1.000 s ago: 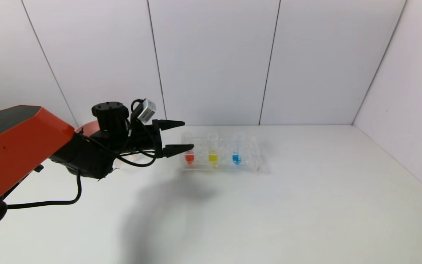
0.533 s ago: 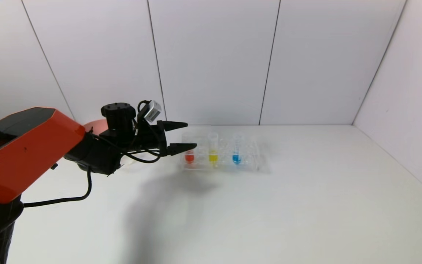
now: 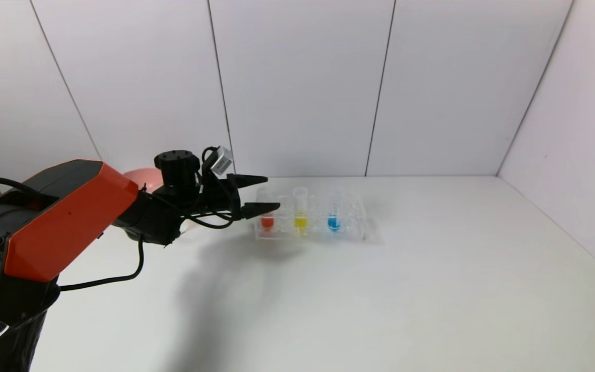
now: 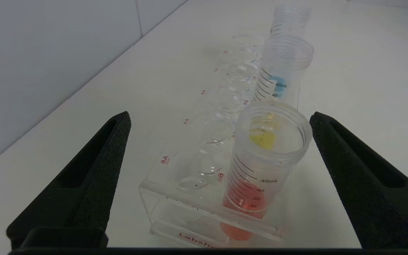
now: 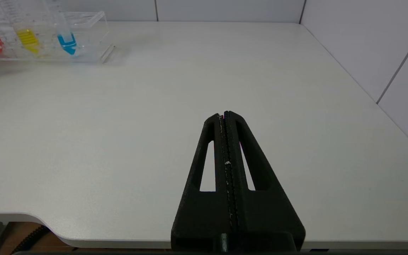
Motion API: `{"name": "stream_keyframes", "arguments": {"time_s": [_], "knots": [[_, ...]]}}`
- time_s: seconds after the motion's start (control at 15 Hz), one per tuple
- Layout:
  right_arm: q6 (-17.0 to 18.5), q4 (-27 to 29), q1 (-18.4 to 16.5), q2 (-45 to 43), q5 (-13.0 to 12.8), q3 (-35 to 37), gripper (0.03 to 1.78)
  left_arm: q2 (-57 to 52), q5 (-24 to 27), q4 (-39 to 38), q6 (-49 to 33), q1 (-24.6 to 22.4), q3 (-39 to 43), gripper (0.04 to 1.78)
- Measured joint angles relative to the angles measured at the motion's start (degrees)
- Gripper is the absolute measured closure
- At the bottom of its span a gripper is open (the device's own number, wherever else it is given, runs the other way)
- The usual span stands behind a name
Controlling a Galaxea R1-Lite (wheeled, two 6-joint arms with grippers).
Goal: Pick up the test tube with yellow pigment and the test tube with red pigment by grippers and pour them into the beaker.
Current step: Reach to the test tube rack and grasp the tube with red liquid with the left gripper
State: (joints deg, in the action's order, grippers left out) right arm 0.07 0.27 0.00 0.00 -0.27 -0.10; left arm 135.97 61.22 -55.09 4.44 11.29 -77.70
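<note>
The left pincer [image 3: 261, 194] hung released at nine o'clock of the test tube with red pigment [image 3: 267, 214]; the approach step called for advancing, then clenching.

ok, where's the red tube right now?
The test tube with red pigment stands in the rack's left end slot, beside the yellow tube, between the fingers of the open left gripper.

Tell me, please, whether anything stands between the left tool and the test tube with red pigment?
Nothing visible does. The open left tool faces the test tube with red pigment, the first tube at the rack's near end, already between its fingers.
</note>
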Motion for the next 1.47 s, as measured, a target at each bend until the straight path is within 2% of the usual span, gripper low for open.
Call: {"name": "stream_keyframes", "arguments": {"time_s": [0.93,1.27,1.47], "knots": [[0.02,0.0,0.0,0.0,0.02,0.0,1.7,1.79,0.22,-3.64,-0.59,0.26,-0.41,0.06],[0.0,0.0,0.0,0.0,0.02,0.0,1.7,1.67,1.89,-5.81,-0.87,0.34,0.67,0.06],[0.02,0.0,0.0,0.0,0.0,0.0,1.7,1.82,1.82,-5.6,-0.94,0.59,0.59,0.22]]}}
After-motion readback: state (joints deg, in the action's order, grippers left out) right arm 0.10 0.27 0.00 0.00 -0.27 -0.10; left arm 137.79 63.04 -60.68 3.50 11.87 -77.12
